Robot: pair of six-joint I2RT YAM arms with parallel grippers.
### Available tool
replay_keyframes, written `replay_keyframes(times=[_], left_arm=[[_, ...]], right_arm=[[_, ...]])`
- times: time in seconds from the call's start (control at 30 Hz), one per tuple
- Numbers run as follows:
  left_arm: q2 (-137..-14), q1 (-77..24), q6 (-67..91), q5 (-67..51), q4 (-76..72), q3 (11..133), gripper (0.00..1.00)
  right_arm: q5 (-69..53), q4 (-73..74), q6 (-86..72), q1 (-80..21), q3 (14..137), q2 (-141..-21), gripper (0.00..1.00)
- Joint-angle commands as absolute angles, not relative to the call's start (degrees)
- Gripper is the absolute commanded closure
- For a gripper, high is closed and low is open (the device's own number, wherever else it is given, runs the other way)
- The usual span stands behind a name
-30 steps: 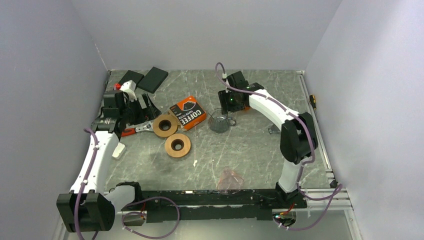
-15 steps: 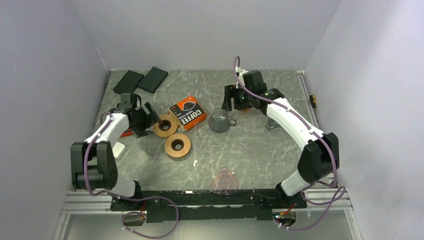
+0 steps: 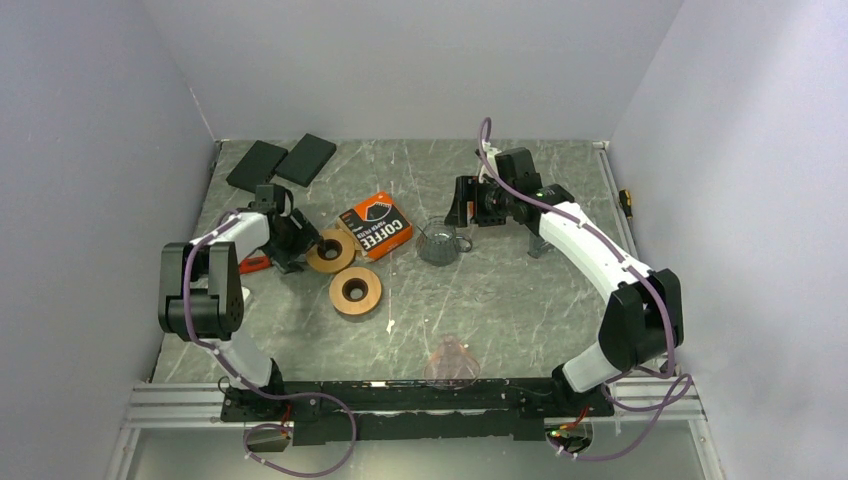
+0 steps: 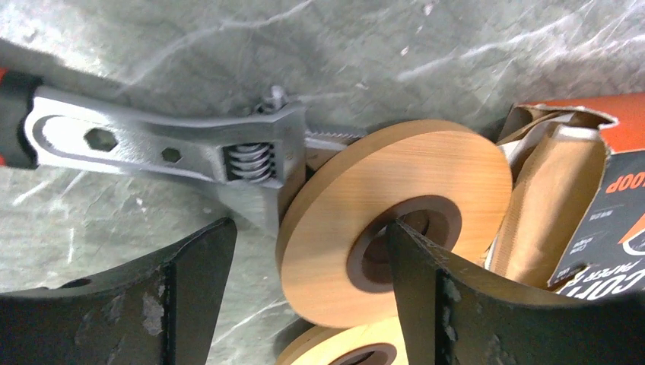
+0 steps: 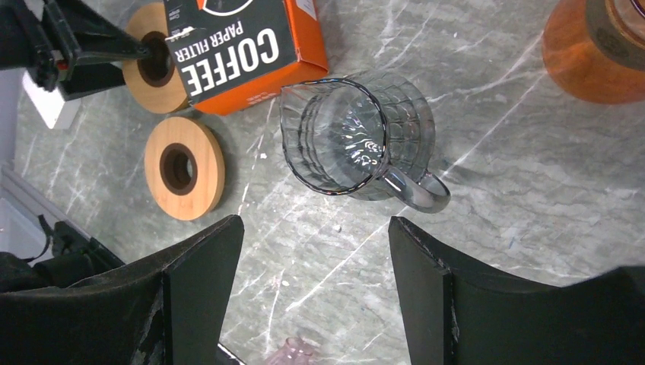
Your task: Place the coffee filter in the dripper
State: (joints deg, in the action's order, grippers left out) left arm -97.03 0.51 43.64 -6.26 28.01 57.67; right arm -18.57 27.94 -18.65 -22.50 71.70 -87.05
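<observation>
The orange coffee filter box [image 3: 375, 225] lies open-ended near the table's middle; brown paper filters [image 4: 548, 205] show inside its open end. The clear glass dripper [image 3: 440, 243] with a handle stands just right of the box and is empty [image 5: 354, 137]. My left gripper [image 4: 310, 228] is open at the far wooden ring [image 4: 395, 220], one finger at the ring's hole, the other outside its rim; it shows in the top view [image 3: 300, 240]. My right gripper [image 5: 316, 220] is open and empty, above and behind the dripper [image 3: 465, 205].
A second wooden ring [image 3: 355, 290] lies in front of the first. An adjustable wrench [image 4: 167, 144] lies against the far ring's left side. Two black pads [image 3: 305, 158] lie at the back left. A pink glass [image 3: 450, 360] sits near the front edge. An amber glass [image 5: 589, 49] stands behind the dripper.
My left arm has swung in from the left and brought its open gripper down to the far wooden ring. My right gripper has risen a little, behind the dripper.
</observation>
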Motion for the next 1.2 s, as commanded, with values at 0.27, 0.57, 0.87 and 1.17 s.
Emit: replay_keyframes(times=[0.27,0.57,0.87,1.17], left_arm=[[-98.8,-2.9,42.9,-3.1,27.8,59.9,0.46],[-92.9,-3.0,41.1,-4.6,29.5,59.8,0.61],[-82.3,-3.0,38.9,-1.8,35.3,60.3,0.62],[-75.8,-3.9,35.2,-2.7,37.4,61.7,0.62]], right_arm=[[-27.3,21.9,-22.8,-17.5,69.5,-83.8,0.25],[-30.1,21.2,-24.0,-15.3,69.3,-84.0,0.25],[-31.7,20.7,-25.0,-14.7,69.7,-83.5,0.25],[-34.5,19.0,-25.8,-14.6,69.4,-84.3,0.24]])
